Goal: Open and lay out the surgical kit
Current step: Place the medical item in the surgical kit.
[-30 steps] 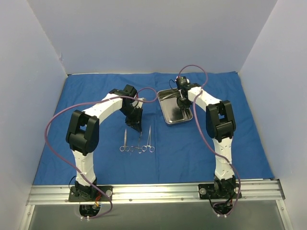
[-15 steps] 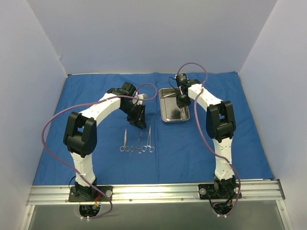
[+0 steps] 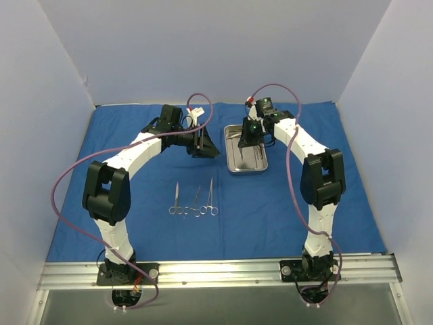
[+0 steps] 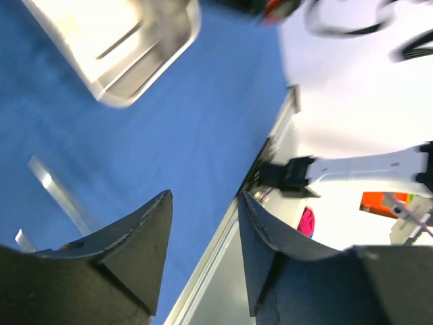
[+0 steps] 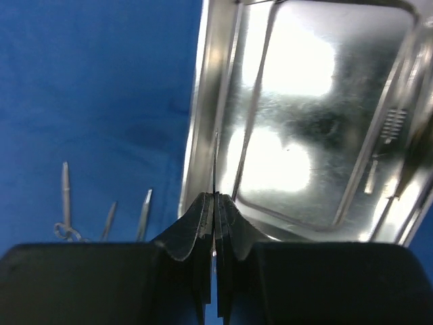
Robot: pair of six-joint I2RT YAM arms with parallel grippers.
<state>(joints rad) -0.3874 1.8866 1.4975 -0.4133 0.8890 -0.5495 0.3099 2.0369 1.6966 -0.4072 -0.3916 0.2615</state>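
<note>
Lying in the steel tray (image 5: 206, 101) are tweezers (image 5: 390, 128); right gripper (image 5: 214, 203) pinches a slim instrument (image 5: 215, 162), left gripper (image 4: 204, 206) parted.

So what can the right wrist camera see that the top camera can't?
Only the right wrist camera shows, close up, the right gripper shut on a slim silver tool, plus tiny ridges on another tool in the tray. Only the top camera shows the whole left arm and right arm, the left gripper and the white walls. Both show the steel tray, the blue cloth and the three ring-handled instruments laid in a row; the wrist camera catches mostly their tips.
</note>
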